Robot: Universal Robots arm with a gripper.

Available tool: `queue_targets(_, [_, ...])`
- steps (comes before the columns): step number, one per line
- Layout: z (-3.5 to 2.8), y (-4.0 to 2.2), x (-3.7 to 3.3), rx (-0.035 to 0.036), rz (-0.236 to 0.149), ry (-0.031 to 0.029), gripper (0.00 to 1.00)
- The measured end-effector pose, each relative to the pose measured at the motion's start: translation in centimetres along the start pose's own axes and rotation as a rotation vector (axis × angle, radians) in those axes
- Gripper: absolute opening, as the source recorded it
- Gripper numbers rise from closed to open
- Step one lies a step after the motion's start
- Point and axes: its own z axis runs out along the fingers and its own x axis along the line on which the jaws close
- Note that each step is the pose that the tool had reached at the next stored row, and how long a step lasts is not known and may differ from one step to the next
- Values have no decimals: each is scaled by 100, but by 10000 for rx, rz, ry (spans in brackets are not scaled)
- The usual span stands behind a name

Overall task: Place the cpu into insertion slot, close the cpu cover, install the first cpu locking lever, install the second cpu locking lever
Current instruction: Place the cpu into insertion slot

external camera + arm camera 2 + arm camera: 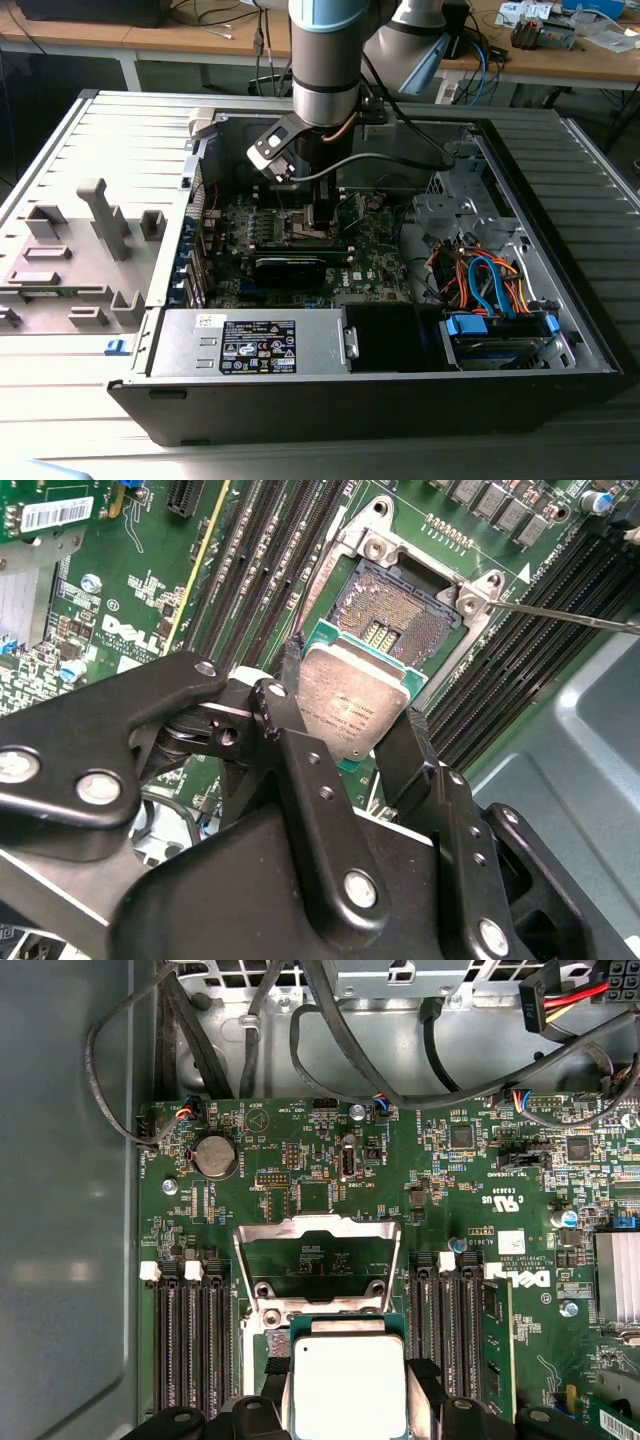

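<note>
Cpu [355, 705], one flat square chip with a silver-grey metal top, is clamped in the black jaws in the second wrist view. It is near the one insertion slot [400, 615], a bare dark-centred square socket, and not yet seated; the placing step looks in hand and calls for squaring the chip over the socket. First wrist view: one cpu cover [318, 1224], a thin silvery windowed frame, stands open. Exterior view: jaws low inside the open grey metal computer case [460, 200].

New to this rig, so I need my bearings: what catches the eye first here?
The silver-topped chip, clamped in the tool, hangs by the bare socket in the second wrist view. In the first wrist view the metal cover stands flipped open. In the exterior view the arm reaches down into an open computer case.
</note>
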Motion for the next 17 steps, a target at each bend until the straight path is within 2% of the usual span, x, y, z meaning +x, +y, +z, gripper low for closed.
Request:
queue_targets(1, [1,0,0,0,0,0,55])
queue_targets(3, [44,-2,0,0,0,0,55])
queue_targets(14, [58,-13,1,0,2,0,55])
queue_targets(15, [63,-76,77,-4,-90,-189,55])
queue_targets(16, [73,-84,120,-10,-321,-247,55])
queue_targets(17, [140,-144,120,-11,-361,-246,55])
